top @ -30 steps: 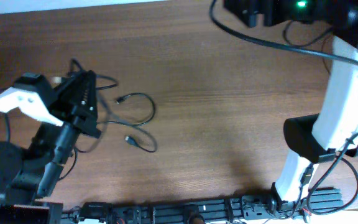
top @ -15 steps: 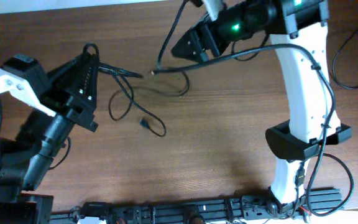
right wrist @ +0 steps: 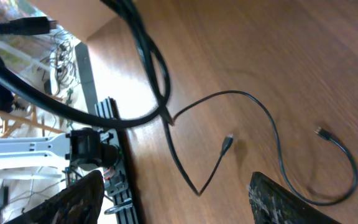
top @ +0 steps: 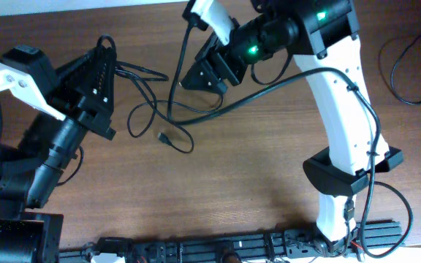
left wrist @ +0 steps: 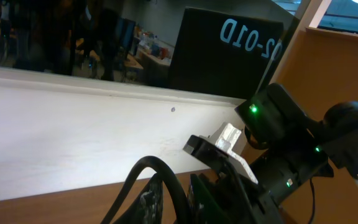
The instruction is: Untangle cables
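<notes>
1. While the left gripper [top: 105, 62] keeps its fingers pressed together on one end of the cables [top: 185, 149], holding that end up off the table [top: 254, 168], the rest trails to its right in loose loops on the wood. The nearest strand ends in a small plug [top: 164, 136].
2. Counted: two arms, two grippers, and one tangled group of thin black cords whose strands cannot be told apart from overhead. There is also one lone cable [top: 393, 73], lying curled at the far right of the table, well apart from the group.
3. Above the loops, just to their right, the right gripper [top: 192, 79] hangs with its fingers [right wrist: 79, 199] spread wide and nothing between them. Its wrist view shows two plug ends on the wood below.
4. Set against half a second ago, the right gripper has come lower and further left, nearer the left gripper. The strand that ran straight out from the left gripper now sags, and the plug on the table has shifted slightly up and left.
5. One second ago the right arm was folded at the right side and the bundle lay under the left gripper. The lone cable lies where it did half a second ago.
</notes>
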Available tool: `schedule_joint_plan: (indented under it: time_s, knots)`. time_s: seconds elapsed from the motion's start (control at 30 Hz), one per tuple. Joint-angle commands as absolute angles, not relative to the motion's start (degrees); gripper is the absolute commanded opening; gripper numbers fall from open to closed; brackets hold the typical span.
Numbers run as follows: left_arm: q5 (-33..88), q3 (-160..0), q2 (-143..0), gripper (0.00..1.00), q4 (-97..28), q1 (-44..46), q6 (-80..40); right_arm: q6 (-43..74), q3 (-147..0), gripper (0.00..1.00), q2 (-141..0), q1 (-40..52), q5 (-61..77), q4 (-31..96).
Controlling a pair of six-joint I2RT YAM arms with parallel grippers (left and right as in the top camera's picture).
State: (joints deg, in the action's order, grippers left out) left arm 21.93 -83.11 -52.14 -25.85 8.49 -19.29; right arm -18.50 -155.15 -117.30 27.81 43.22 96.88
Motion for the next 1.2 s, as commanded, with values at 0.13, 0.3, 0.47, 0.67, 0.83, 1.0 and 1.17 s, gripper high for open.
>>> schedule_joint_plan:
  time_s: [0.13, 0.3, 0.47, 0.67, 0.83, 1.0, 1.17]
  knots:
    - [22.50, -84.55, -52.03, 0.14, -25.32, 8.08, -18.37, -22.26, -154.91, 0.73, -117.49, 31.99, 44.64, 95.85]
    - [22.57, -84.55, -53.30, 0.14, -25.78, 8.08, -18.39, -22.26, -154.91, 0.53, -117.49, 33.43, 44.88, 94.76]
    - [23.40, -84.55, -54.63, 0.14, -26.02, 8.08, -18.41, -22.22, -154.93, 0.50, -117.49, 33.74, 44.86, 90.65]
    - [23.38, -84.55, -54.63, 0.15, -26.22, 8.08, -18.41, -22.06, -154.91, 0.45, -117.49, 33.74, 45.67, 87.13]
    - [24.47, -84.55, -54.63, 0.15, -26.20, 8.08, -18.85, -22.04, -154.91, 0.07, -117.49, 33.76, 45.74, 85.38]
    - [24.69, -84.55, -54.63, 0.15, -26.24, 8.08, -18.83, -22.04, -154.91, 0.04, -117.49, 33.74, 45.74, 85.34]
    - [24.62, -84.55, -54.63, 0.46, -28.67, 8.08, -18.76, -17.37, -154.93, 0.04, -117.47, 32.93, 45.71, 82.02]
